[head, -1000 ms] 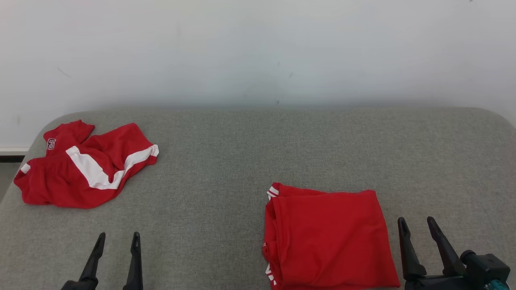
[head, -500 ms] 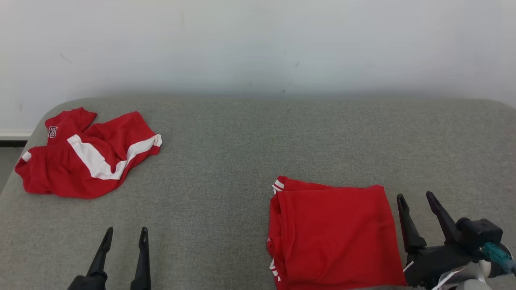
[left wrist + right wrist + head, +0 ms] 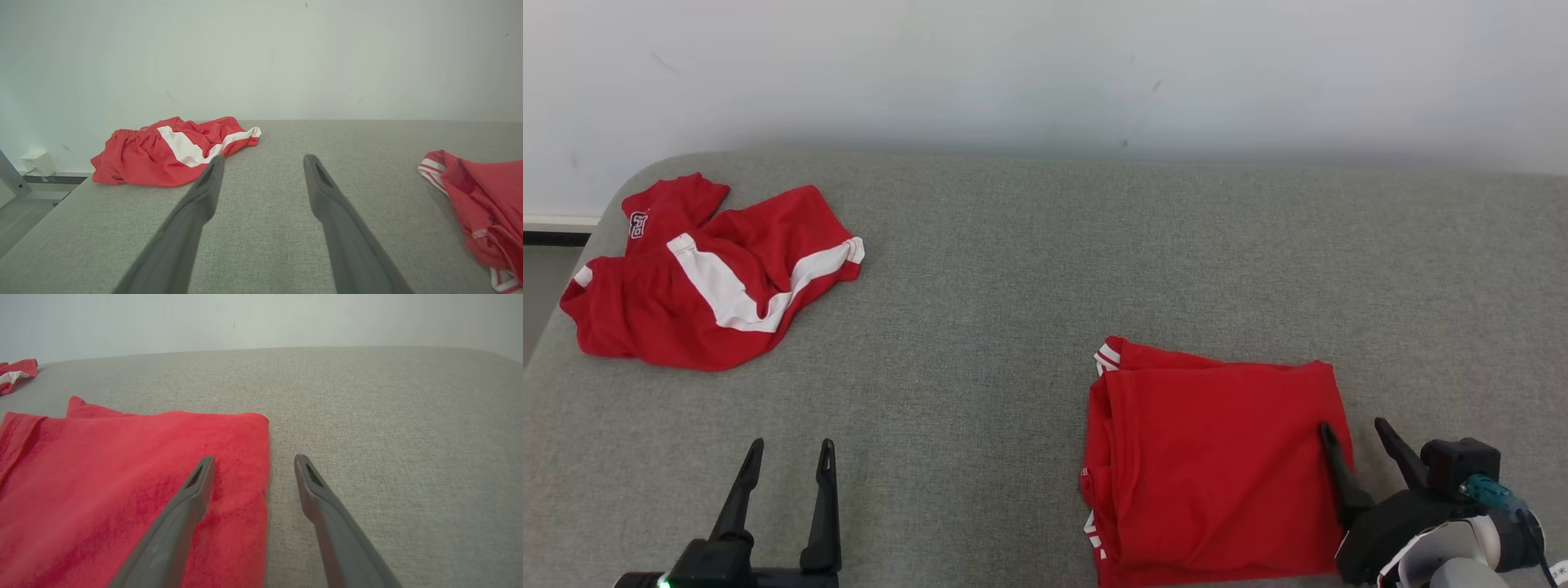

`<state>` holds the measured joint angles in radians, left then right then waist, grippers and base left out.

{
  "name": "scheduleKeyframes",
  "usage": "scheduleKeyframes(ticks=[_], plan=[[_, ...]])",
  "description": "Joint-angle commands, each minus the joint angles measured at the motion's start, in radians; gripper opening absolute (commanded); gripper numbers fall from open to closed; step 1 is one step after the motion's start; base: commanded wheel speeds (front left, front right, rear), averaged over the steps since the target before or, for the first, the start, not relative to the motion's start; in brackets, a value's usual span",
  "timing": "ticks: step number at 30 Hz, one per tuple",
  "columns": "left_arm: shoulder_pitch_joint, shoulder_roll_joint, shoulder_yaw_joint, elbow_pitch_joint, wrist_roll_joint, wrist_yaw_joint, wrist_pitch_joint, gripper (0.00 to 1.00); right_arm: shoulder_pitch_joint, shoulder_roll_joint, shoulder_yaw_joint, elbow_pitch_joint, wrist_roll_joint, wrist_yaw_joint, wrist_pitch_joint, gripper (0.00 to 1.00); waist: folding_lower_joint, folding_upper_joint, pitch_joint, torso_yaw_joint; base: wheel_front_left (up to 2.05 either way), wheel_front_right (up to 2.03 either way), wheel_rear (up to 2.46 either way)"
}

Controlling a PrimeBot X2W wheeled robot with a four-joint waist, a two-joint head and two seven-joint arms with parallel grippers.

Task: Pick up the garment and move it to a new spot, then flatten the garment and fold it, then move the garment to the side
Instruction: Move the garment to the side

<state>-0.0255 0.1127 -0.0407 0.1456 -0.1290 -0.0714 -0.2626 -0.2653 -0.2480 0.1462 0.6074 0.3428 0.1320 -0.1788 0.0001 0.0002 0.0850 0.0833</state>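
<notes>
Red garment [image 3: 1217,457] folded flat, lower right, white trim leftward; right gripper [image 3: 1352,425], left gripper [image 3: 792,443] spread wide, empty.

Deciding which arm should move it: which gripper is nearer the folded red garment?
Right. The right gripper is open, with one finger over the right edge of the folded red garment and the other beyond it. The left gripper is far off to its left.

Folded red garment [image 3: 1217,465] lies flat at near right; crumpled red-and-white shorts [image 3: 703,278] far left
</notes>
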Motion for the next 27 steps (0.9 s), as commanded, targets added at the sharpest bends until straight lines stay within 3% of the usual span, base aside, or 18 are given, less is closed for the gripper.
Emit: scheduleKeyframes(ticks=[1, 9, 10, 11, 13, 21, 27], plan=[[-0.011, -0.003, 0.001, -0.002, 0.005, 0.001, -0.003, 1.0, -0.009, 0.001, 0.006, 0.019, 0.006, -0.003, 0.001, 1.0, -0.0001, -0.0002, 0.005, 0.0, 0.0, 0.0, 0.0], [-0.024, -0.009, 0.002, 0.0, 0.012, 0.004, -0.003, 1.0, -0.075, 0.031, 0.076, 0.186, 0.033, -0.003, 0.027, 1.0, -0.0001, -0.0002, 0.023, -0.01, 0.0, 0.0, 0.0], [-0.028, -0.009, 0.002, 0.003, 0.012, 0.003, -0.003, 1.0, -0.078, 0.033, 0.084, 0.207, 0.044, -0.003, 0.038, 0.82, -0.0001, -0.0002, 0.025, -0.009, 0.0, 0.0, 0.0], [-0.034, -0.009, 0.003, 0.006, 0.011, 0.001, -0.003, 1.0, -0.084, 0.035, 0.09, 0.224, 0.054, -0.003, 0.045, 0.37, -0.0001, -0.0002, 0.028, -0.009, 0.0, 0.0, 0.0], [-0.042, -0.011, 0.005, 0.013, 0.008, -0.004, -0.003, 1.0, -0.094, 0.036, 0.103, 0.249, 0.069, -0.003, 0.044, 0.0, -0.0001, -0.0002, 0.032, -0.008, 0.0, 0.0, 0.0], [-0.059, -0.017, 0.021, 0.009, 0.011, -0.006, -0.003, 1.0, -0.198, -0.003, 0.13, 0.268, 0.13, -0.004, 0.012, 0.0, -0.0001, -0.0002, 0.074, -0.013, 0.0, 0.0, 0.0], [-0.101, -0.026, 0.02, -0.019, 0.021, -0.01, -0.003, 1.0, -0.335, -0.064, 0.144, 0.246, 0.147, -0.003, 0.002, 0.0, -0.0001, -0.0002, 0.171, -0.018, 0.0, 0.0, 0.0]])
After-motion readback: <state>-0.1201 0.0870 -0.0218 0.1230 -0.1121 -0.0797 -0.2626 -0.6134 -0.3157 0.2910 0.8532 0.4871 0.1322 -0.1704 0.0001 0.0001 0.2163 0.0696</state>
